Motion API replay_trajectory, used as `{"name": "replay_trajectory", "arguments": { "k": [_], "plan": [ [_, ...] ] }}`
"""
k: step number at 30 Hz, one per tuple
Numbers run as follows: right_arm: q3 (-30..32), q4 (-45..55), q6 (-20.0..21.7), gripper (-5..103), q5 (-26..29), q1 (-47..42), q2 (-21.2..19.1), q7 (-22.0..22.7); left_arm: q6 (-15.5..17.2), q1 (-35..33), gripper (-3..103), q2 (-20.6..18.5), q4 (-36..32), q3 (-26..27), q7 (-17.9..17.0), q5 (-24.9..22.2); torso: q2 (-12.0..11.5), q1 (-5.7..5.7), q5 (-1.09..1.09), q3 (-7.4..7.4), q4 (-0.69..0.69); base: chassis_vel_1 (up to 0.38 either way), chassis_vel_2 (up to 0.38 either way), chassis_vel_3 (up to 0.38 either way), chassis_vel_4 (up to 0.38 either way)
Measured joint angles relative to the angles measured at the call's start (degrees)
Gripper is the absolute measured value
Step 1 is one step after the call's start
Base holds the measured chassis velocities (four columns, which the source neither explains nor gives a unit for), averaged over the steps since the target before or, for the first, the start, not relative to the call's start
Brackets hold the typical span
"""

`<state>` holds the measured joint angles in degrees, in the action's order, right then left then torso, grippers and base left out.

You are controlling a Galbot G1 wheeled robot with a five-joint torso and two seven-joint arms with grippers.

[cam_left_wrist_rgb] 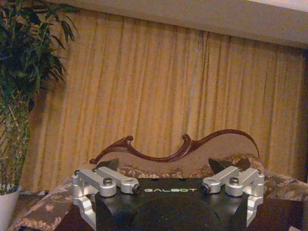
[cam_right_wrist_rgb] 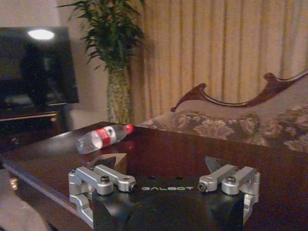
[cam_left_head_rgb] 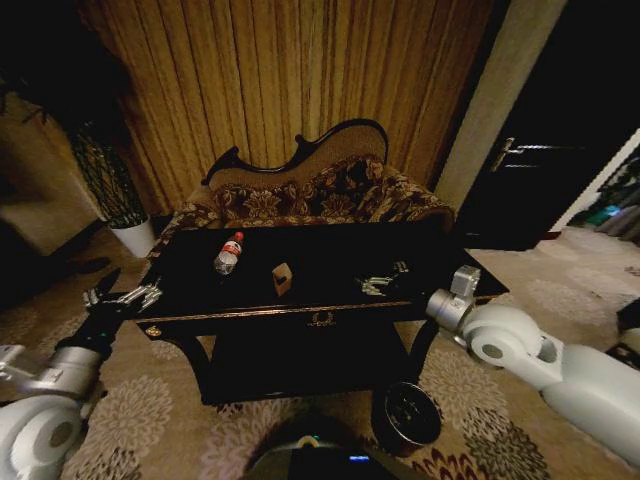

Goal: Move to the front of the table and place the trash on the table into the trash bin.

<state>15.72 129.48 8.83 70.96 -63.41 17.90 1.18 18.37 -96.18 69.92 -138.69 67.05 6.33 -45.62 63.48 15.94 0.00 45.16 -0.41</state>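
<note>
the left gripper (cam_left_head_rgb: 122,296) hangs just off the table's (cam_left_head_rgb: 430,262) front left corner, fingers spread wide with nothing between them, floor open beneath it. in the left wrist view the same gripper (cam_left_wrist_rgb: 168,169) faces the sofa (cam_left_wrist_rgb: 192,163) and the curtain (cam_left_wrist_rgb: 168,82). the right gripper (cam_left_head_rgb: 380,283) sits over the table top near the front edge on the right side, also spread and holding nothing; in the right wrist view its fingers (cam_right_wrist_rgb: 108,162) stand apart above the dark surface.

the bottle (cam_left_head_rgb: 228,254) lies on its side on the left half of the table, well back from the front edge, long axis running front to back with the red cap toward the sofa (cam_left_head_rgb: 320,195). in the right wrist view the bottle (cam_right_wrist_rgb: 102,138) shows its cap aimed at the sofa. the small box (cam_left_head_rgb: 282,278) stands between the bottle and the right gripper, apart from both, with bare table all round it.

the trash bin (cam_left_head_rgb: 407,415) stands on the carpet just off the table's front right leg, mouth open upward, with clear floor to its right.
</note>
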Motion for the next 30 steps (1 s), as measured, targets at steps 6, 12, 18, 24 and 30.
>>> {"name": "replay_trajectory", "arguments": {
  "k": [6, 12, 18, 24, 30],
  "plan": [
    [-12.7, -2.7, -0.1, 100, 0.6, 13.3, -0.4, 0.5, 0.0, -0.3, 100, 0.3, -0.8, 0.1, 0.1, 0.2, 0.0, 0.0, 0.0, 0.0, 0.01, 0.0, 0.0, 0.0, 0.0],
    [-23.1, -5.7, 1.8, 100, 2.7, 24.7, 1.1, 3.3, 0.0, -0.2, 100, 0.3, -0.8, 0.5, 0.0, 0.2, 0.0, 0.0, -0.01, 0.0, 0.0, 0.0, 0.0, 0.0, 0.0],
    [-35.4, -8.6, 5.7, 100, 8.4, 38.9, 6.9, 12.2, 0.0, 0.0, 100, 0.7, -0.9, 0.2, -0.1, 0.8, 0.0, 0.0, -0.01, 0.0, 0.01, 0.0, 0.0, 0.0, 0.0],
    [-43.0, -10.9, 8.5, 100, 10.9, 46.3, 11.6, 16.7, 0.0, -0.1, 100, 0.9, -0.7, 0.5, -0.2, 0.9, 0.0, 0.0, -0.01, 0.01, 0.0, 0.0, 0.0, 0.0, 0.0],
    [-47.1, -11.9, 13.4, 100, 17.5, 52.7, 16.2, 25.1, 0.0, -0.1, 100, 1.2, -0.5, 0.6, -0.2, 0.9, 0.0, 0.0, -0.01, 0.01, 0.0, 0.0, 0.0, 0.0, 0.0]
  ]
}}
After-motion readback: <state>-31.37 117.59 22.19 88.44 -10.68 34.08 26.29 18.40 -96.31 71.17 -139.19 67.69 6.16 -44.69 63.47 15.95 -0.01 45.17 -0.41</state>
